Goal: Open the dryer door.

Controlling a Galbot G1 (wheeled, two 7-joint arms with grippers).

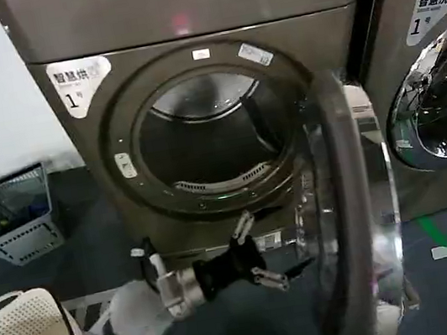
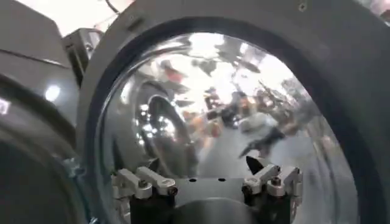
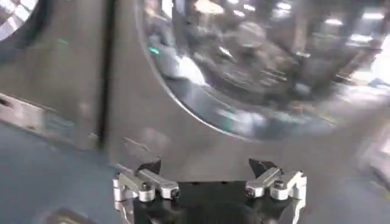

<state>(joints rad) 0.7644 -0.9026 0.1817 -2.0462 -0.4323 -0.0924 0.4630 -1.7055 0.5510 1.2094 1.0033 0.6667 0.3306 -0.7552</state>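
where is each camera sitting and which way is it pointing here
Head view: on the robot's head, looking forward and down at the dryer with its door swung open; the left arm and its open left tool reach toward the door.
Left wrist view: on the left wrist, facing the door's glass; the left tool's fingers show.
Right wrist view: on the right wrist, facing a machine's round glass window; right tool open.
Shared: head and left wrist views both show the door.
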